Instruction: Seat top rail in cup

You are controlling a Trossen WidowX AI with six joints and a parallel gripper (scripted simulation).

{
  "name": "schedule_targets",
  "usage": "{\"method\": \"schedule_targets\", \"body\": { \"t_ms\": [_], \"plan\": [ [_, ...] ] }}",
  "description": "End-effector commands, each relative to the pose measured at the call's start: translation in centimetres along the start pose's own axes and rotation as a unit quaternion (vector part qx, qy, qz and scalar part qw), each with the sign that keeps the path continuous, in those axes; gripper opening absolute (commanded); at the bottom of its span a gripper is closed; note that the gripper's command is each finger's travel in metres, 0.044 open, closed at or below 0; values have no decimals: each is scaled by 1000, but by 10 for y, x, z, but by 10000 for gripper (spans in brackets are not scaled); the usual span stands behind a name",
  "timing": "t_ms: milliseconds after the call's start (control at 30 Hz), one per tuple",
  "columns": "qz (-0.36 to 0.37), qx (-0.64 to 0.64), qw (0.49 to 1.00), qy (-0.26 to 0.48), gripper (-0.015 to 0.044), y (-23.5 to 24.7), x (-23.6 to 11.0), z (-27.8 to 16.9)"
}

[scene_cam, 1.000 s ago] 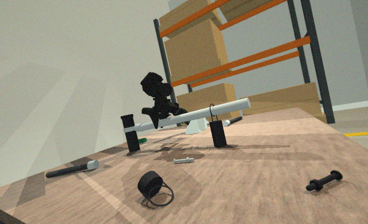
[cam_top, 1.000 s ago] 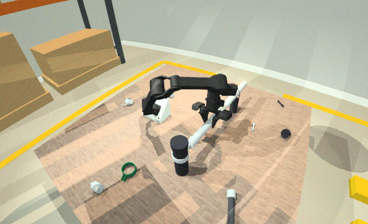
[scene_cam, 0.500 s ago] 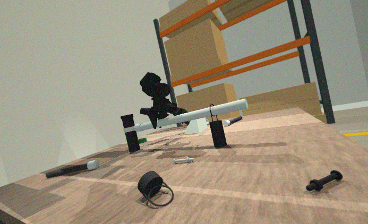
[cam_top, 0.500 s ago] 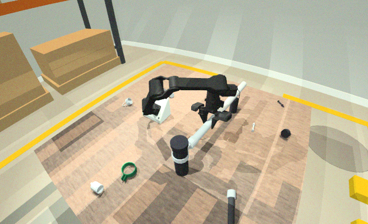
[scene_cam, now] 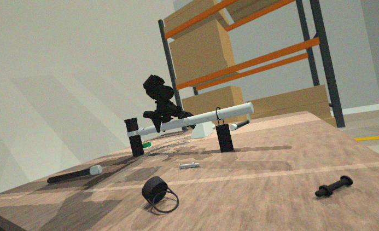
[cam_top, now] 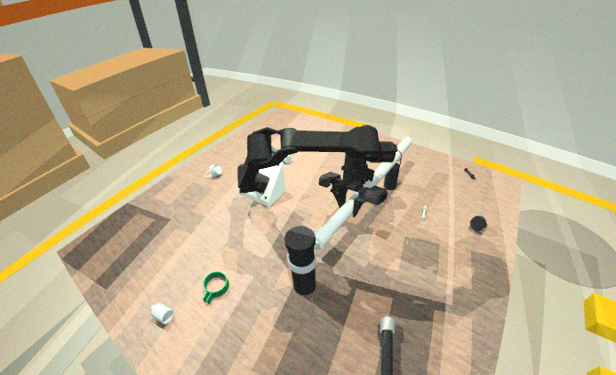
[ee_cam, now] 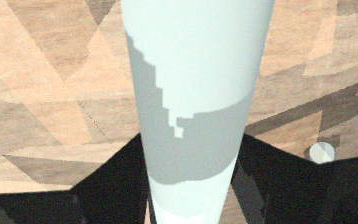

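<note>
One wooden table top (cam_top: 440, 289), in pale and dark plank tones crossed by patchy shadows, carries everything here; yellow floor tape (cam_top: 128, 186) frames it, and grey walls close the room behind. One shelf rack (scene_cam: 325, 65) with orange beams holds cardboard boxes (scene_cam: 202, 54).

Two black posts stand upright on the table: the big post (cam_top: 302, 275), with one black cap on top and one pale brace band (cam_top: 300, 267) sitting high just under that cap, and a shorter post (scene_cam: 224, 137) carrying one wire loop cap (scene_cam: 218, 113). One white rail (scene_cam: 208, 116) runs through that loop and slopes down toward the big post, its lower end meeting the rail-end cup (cam_top: 321, 238) at the band; how deep it sits there cannot be made out.

The gripper (cam_top: 354, 198) is clamped around the rail's middle stretch, and the wrist view shows the rail filling the gap between the dark fingers.

Loose parts lie scattered: one green band (cam_top: 215, 285), two white cups (cam_top: 162, 313) (cam_top: 214, 171), one white bolt (scene_cam: 188, 165), one black bolt (scene_cam: 333, 186), one spare black loop cap (scene_cam: 156, 191), and two dark rods with pale tips (scene_cam: 73, 173) (scene_cam: 239, 124).
</note>
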State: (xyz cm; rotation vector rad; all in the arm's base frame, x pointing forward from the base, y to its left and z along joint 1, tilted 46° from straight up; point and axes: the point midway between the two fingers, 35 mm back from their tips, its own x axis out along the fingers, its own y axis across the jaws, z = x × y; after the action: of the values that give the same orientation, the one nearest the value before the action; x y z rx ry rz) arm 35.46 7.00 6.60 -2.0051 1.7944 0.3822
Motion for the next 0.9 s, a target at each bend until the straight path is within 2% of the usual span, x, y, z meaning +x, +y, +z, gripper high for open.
{"method": "schedule_targets", "body": {
  "t_ms": [0, 867],
  "plan": [
    [-8, 4, 1000, 0, 0, -2, -3, -7],
    [-8, 4, 1000, 1, 0, -2, 2, -17]
  ]
}}
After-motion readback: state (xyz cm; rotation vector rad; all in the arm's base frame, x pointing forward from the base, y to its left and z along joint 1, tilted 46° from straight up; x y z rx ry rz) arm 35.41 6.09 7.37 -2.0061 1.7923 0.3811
